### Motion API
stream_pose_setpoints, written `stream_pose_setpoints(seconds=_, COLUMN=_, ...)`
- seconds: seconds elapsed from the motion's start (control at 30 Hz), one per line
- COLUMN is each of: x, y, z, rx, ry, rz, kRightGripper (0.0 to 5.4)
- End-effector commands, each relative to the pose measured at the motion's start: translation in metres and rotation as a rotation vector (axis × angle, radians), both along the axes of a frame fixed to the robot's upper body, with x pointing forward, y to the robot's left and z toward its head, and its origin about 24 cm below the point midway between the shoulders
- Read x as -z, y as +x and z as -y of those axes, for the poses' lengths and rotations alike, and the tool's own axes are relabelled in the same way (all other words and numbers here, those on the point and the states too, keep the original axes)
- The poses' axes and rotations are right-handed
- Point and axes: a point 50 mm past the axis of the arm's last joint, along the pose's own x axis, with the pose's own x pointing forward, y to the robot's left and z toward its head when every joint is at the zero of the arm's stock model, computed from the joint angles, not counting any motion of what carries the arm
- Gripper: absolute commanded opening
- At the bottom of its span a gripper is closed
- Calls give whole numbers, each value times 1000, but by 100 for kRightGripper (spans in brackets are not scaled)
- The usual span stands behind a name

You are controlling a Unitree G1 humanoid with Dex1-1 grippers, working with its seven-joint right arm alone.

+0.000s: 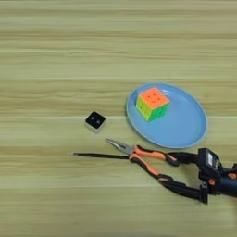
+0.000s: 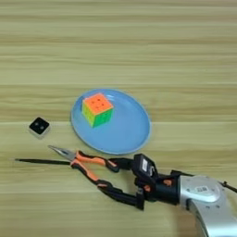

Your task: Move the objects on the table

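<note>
the tool lies low on the surface, fingers closed on the handle ends of the pliers. thin black rod lies left. further back, puzzle cube sits on blue plate.

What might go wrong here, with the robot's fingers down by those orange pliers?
The gripper has its two fingers closed on the handle ends of the pliers, so opening could shift or skid them. The pliers' pivot lies against the thin black rod, which may get dragged along. The blue plate holding the cube sits close above and could be nudged.
</note>
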Motion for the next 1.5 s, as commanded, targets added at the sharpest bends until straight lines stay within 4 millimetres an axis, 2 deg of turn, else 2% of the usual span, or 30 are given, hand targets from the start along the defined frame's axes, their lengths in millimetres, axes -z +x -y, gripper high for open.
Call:
stream_pose_setpoints(seconds=0.03, x=-14, y=15, z=19, rx=75, ry=-58, rz=74, kRightGripper=334)
stream_pose_setpoints(seconds=0.4, x=-10, y=16, z=26, rx=73, ry=-75, rz=39, kRightGripper=334)
stream_pose_setpoints(seconds=0.43, x=-10, y=15, z=26, rx=67, ry=-76, rz=34, kRightGripper=370)
stream_pose_setpoints(seconds=0.97, x=-12, y=8, z=26, rx=9, ry=-69, rz=-10, kRightGripper=530)
stream_pose_setpoints(seconds=1.5, x=-27, y=0, z=29, rx=-58, ry=-48, rz=-36, kRightGripper=538)
